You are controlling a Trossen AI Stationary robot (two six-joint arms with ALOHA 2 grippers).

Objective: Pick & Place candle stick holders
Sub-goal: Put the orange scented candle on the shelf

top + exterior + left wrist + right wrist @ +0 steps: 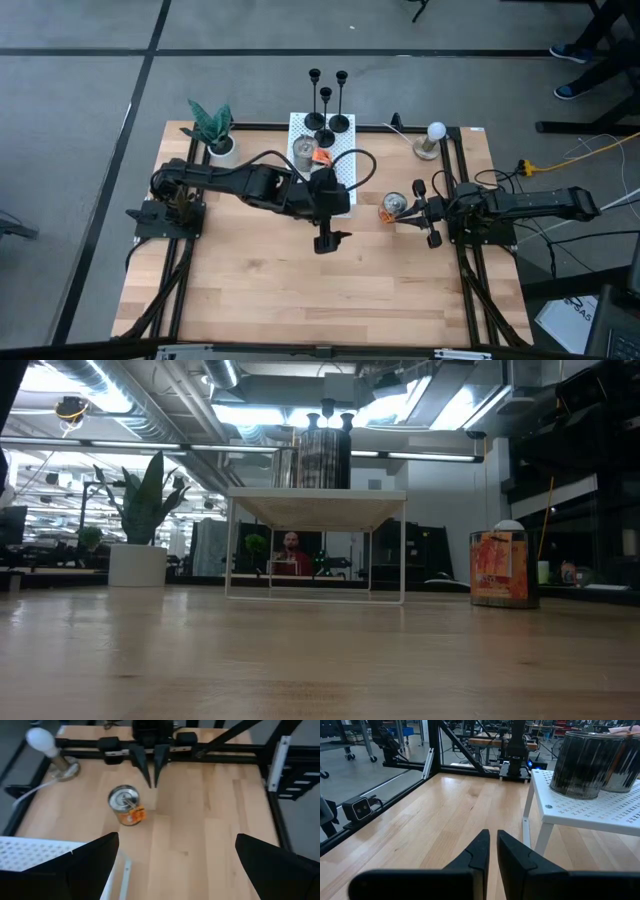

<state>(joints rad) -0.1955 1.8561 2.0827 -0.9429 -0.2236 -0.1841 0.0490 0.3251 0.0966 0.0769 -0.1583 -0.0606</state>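
black candlestick holders (328, 95) x3 stand upright in a tight group on the far end of the white perforated rack (345, 163), well beyond my left gripper (328, 241) and apart from it. from the low cam their cup tops just show above the tins on the rack (317, 498). my left gripper sits over bare wood on the near side of the rack, fingers (85, 865) spread wide apart w/ nothing between them. ahead of it in the left wrist cam: an orange-label tin (126, 806) on the table, white bulb on a wooden base (52, 750) further off to the side, and the right gripper (152, 766) facing me beyond the tin.

my right gripper (432, 214) is held well above the table near the right edge frame, just beside that orange-label tin (393, 206); its fingers (481, 851) are pressed nearly together, holding nothing. from it the holders are well away, across the rack corner. two silver tins (585, 764) sit on the rack top in the right wrist cam. potted plant (213, 128) at the far-left corner of the table (260, 290), far from both grippers.
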